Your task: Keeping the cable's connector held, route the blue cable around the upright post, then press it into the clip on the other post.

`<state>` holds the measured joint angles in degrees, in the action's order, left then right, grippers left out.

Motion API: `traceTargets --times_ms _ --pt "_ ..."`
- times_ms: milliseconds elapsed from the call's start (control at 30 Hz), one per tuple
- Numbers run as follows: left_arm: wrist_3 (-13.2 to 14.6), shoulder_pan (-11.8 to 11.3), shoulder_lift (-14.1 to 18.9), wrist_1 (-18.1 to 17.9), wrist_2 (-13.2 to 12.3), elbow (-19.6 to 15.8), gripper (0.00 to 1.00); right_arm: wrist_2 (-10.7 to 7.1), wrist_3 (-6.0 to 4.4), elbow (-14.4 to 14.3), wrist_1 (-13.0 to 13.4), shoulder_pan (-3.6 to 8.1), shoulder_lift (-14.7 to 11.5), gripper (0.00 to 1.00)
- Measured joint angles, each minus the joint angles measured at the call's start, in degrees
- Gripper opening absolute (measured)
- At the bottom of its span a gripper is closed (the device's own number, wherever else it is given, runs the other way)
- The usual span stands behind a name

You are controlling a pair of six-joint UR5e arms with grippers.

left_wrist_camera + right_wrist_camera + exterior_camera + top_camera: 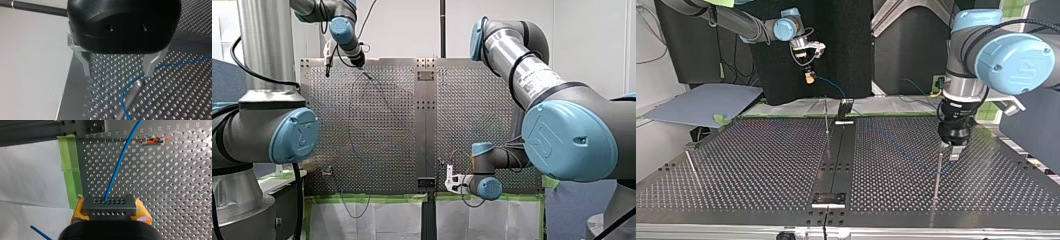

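well, my right arm's gripper was closed tight, its yellow pads pinching the small grey metal connector block, drilled with rows of holes, from both sides. the thin blue cable left the block's face and ran out over the silver perforated metal table, passing beside a small orange-and-metal piece that lay on the plate. a strip of green tape edged the table next to the gripper. in the top view this gripper hung in the air beyond the table's far edge, and the cable trailed down from it.

my left arm's black gripper with bare metal fingers stood wide open and held nothing. the tip of the thin upright metal post sat just under one finger, and the cable curved close round that tip and went on down along the post. in the top view the open gripper hovered right above this post at the view's right. a second thin post stood by the middle rail near the far edge. whether it carried a clip, i could not tell.
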<state>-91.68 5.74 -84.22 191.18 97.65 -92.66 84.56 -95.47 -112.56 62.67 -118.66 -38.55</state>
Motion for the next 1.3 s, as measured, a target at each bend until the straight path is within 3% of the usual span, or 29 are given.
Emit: traceTargets --times_ms 567,800,1000,1300 --pt "-1.4 0.8 -0.3 0.1 1.2 0.0 1.0 0.0 0.0 0.0 0.0 -0.26 0.0 0.0" --pt "-3.9 0.3 -1.8 -1.1 2.6 0.0 1.0 -0.04 -0.06 0.0 0.0 -0.37 0.0 0.0" --pt "-6.4 -1.8 -3.4 -3.4 4.4 0.0 1.0 -0.26 0.01 0.3 -0.3 -0.56 0.0 0.0" --pt "-11.1 -6.4 -4.2 -7.9 0.7 0.0 1.0 -0.35 0.09 0.3 -0.4 -0.64 0.0 0.0"
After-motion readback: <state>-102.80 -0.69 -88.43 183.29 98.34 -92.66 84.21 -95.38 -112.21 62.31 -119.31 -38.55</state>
